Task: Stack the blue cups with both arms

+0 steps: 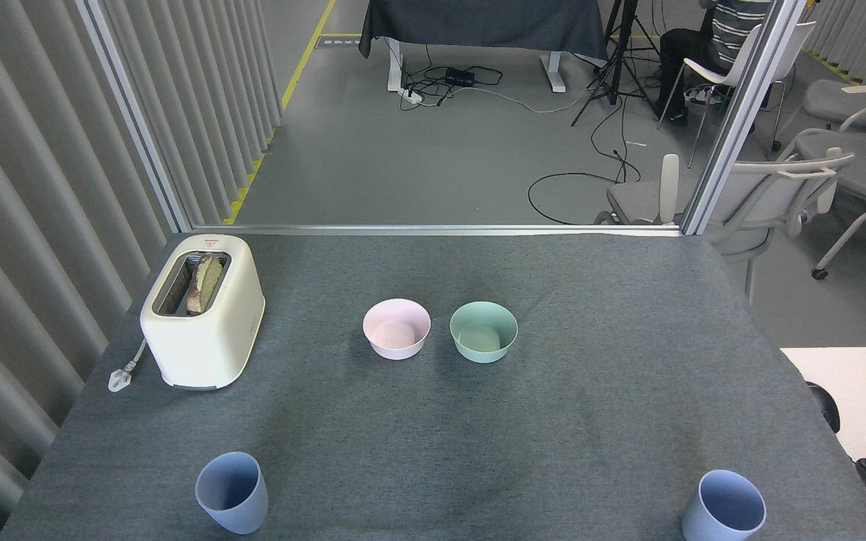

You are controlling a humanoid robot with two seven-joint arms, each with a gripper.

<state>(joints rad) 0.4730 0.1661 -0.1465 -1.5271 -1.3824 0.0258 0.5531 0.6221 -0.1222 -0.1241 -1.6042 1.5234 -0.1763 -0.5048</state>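
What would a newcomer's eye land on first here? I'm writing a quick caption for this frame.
Probably the cream toaster at the table's left, with bread in its slot and its plug lying loose beside it. Next, the pink bowl and mint-green bowl side by side mid-table. Two blue cups stand upright far apart at the near edge, one left, one right; no gripper is in view.

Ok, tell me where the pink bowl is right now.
In the head view the pink bowl stands upright near the middle of the grey table, just left of the mint-green bowl, not touching it, with the toaster further left.
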